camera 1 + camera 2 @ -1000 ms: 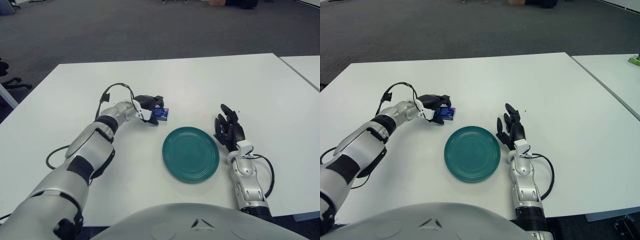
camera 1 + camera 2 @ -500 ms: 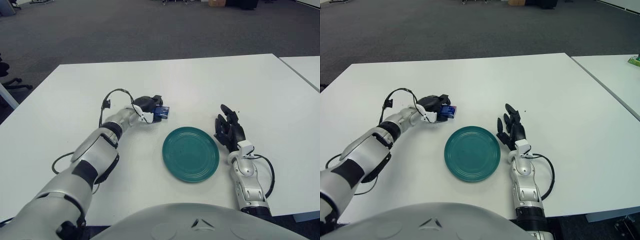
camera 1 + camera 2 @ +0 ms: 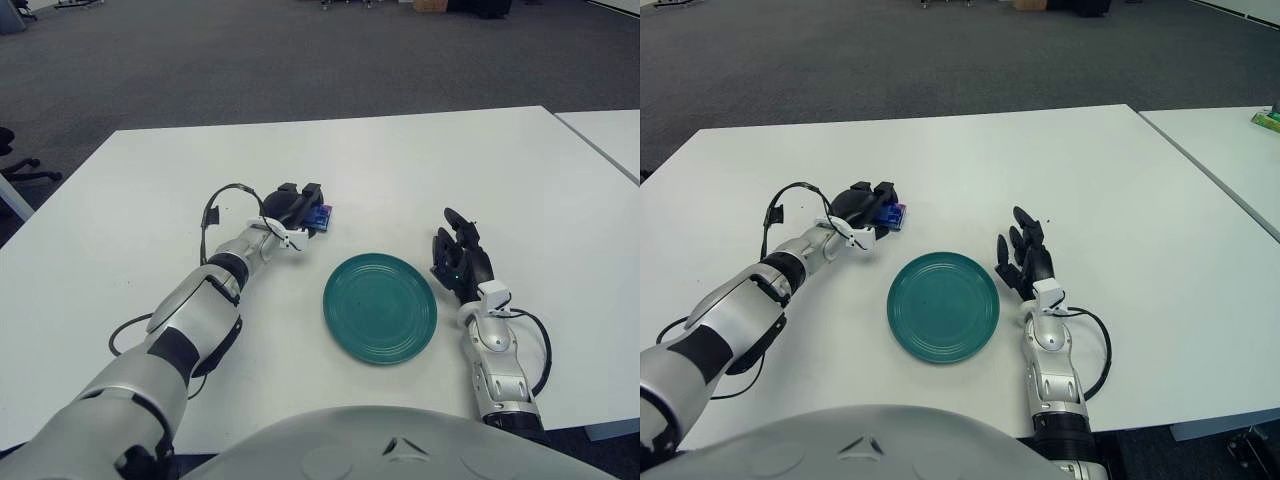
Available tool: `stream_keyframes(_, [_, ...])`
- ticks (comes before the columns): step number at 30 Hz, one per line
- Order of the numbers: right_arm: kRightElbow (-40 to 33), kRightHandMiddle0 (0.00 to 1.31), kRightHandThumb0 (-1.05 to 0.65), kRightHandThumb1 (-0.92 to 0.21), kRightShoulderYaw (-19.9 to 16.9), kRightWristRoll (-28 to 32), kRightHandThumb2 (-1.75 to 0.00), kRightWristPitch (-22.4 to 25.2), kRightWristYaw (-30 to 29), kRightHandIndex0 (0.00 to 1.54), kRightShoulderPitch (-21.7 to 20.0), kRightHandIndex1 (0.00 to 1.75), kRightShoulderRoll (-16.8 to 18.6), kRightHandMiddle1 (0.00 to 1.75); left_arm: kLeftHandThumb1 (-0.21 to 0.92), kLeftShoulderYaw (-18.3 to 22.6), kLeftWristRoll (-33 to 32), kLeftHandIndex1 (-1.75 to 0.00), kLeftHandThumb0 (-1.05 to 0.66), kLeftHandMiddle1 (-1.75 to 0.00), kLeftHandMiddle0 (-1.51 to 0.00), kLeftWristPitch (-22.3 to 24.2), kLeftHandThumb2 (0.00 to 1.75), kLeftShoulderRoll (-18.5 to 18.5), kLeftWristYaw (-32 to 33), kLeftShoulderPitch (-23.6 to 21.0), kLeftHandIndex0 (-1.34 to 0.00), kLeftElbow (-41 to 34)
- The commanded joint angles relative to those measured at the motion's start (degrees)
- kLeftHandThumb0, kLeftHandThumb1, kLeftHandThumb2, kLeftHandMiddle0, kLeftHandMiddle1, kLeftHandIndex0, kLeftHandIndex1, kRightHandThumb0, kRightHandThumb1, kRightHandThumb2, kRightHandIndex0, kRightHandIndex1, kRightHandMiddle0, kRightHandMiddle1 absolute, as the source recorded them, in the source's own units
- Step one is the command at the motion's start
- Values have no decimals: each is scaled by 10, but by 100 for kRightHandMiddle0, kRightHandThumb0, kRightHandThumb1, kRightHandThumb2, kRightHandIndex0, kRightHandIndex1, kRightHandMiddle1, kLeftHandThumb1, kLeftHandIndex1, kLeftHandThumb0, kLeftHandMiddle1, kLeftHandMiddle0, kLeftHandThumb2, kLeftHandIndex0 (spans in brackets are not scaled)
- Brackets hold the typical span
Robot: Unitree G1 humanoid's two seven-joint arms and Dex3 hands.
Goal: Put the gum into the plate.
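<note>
A blue gum pack (image 3: 320, 215) sits in my left hand (image 3: 297, 208), whose fingers are curled around it, up and to the left of the teal plate (image 3: 380, 307). The hand covers most of the pack, and it also shows in the right eye view (image 3: 893, 214). The plate (image 3: 943, 306) lies bare on the white table. My right hand (image 3: 458, 262) rests on the table just right of the plate, fingers spread and holding nothing.
The white table (image 3: 400, 160) stretches far behind the plate. A second white table (image 3: 1230, 150) stands to the right across a narrow gap. A black cable (image 3: 225, 196) loops above my left wrist.
My left hand has moved slightly away from me and turned over the gum pack, so less of the pack shows. The right hand and plate have not moved.
</note>
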Motion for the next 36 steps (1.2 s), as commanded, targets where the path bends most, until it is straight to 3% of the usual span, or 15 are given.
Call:
stream_keyframes(1, [31,0,-67,-92,-4,4,-73,32,0,23,20,0,0,41,11,0,5,-173,0,-160,-82,-18,151,17,12,19,-55,11])
stream_keyframes(21, [35,0,-68,-92,-2,1,-74,39,-2,25,15,1,1,44,16,79,-57,-175,0,-164,-77,-180,147,64,6,-29,-49,-57])
stream_keyframes(25, [34,0,-69,-92,-1,5,-73,42,-2,26,16,1,6,45,16,115,-87,-175,0,-164,-77,-230,147,91,-8,-27,-49,-146])
stream_keyframes(36, [42,0,-69,-92,0,4,-67,39,-10,30,12,2,15,54,15,160,-137,-175,-1,-173,-73,-273,151,105,-83,17,-52,-265])
